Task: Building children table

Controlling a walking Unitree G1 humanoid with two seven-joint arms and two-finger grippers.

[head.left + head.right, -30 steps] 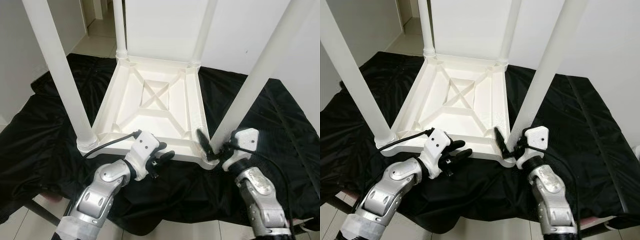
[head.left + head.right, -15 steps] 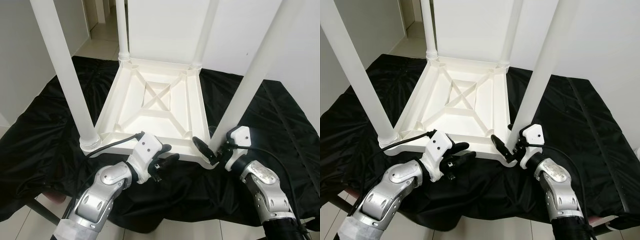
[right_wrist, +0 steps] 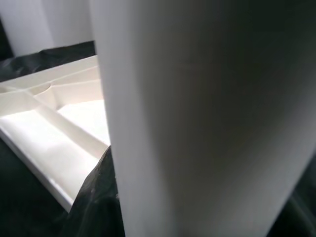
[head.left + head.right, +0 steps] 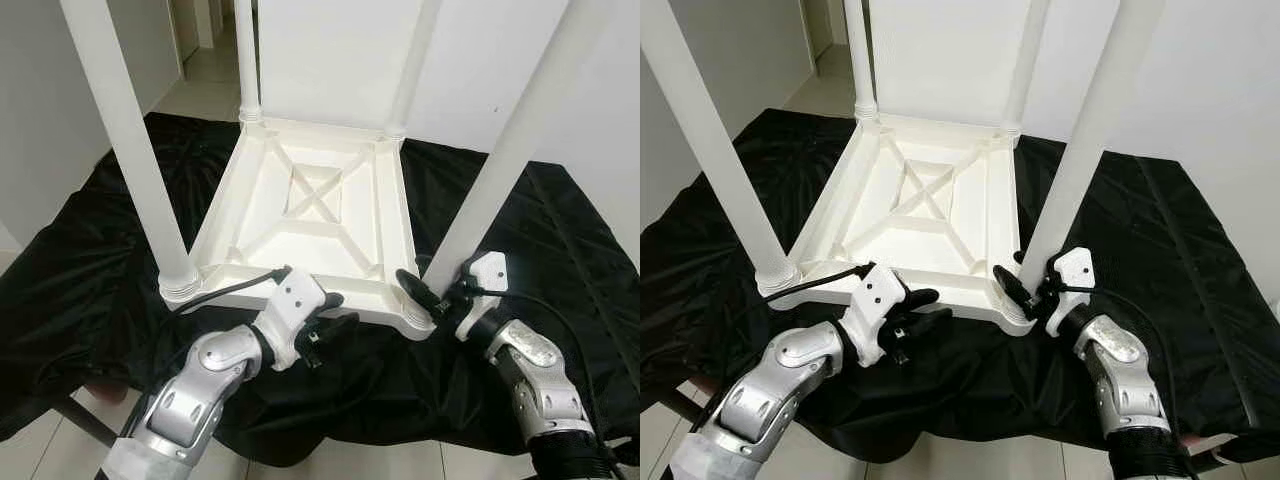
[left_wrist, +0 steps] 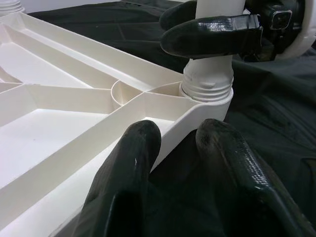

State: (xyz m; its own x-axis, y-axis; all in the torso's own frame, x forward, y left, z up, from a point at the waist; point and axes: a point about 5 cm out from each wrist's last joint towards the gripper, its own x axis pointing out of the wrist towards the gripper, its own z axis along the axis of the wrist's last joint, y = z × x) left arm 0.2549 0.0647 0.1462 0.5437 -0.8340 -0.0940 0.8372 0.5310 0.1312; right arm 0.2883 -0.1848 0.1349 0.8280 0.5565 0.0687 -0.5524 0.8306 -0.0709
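1. Looking down from the head camera, I saw the white moulded-plastic children's table (image 4: 318,215) lying upside down on a crinkled, glossy black cloth (image 4: 95,250), its underside ribbed with a cross-shaped brace at the middle.
2. Four smooth, round white legs stood up from the corners; the near-right leg (image 4: 500,160) rose from a ringed socket (image 5: 207,86) at the corner nearest my right arm.
3. My right gripper (image 4: 428,296) sat at the base of that near-right leg, with one black finger (image 5: 212,35) lying across the leg just above the socket. The fingers looked set about the leg, though I could not tell how firmly they pressed.
4. In the right wrist view the leg stood very close and blurred, with the ribbed tray of the table behind it.
5. My left gripper (image 4: 325,320) was at the table's near edge, left of that corner. Its two matte black rubbery fingers (image 5: 133,163) were a narrow way apart, both held above the cloth at the rim, holding nothing.
6. Compared with a second earlier, my right forearm lay lower and more level, and the right gripper had come in nearer the socket. The left gripper had shifted only a little along the near edge. The whole picture had moved slightly as well, so some of that was the camera.
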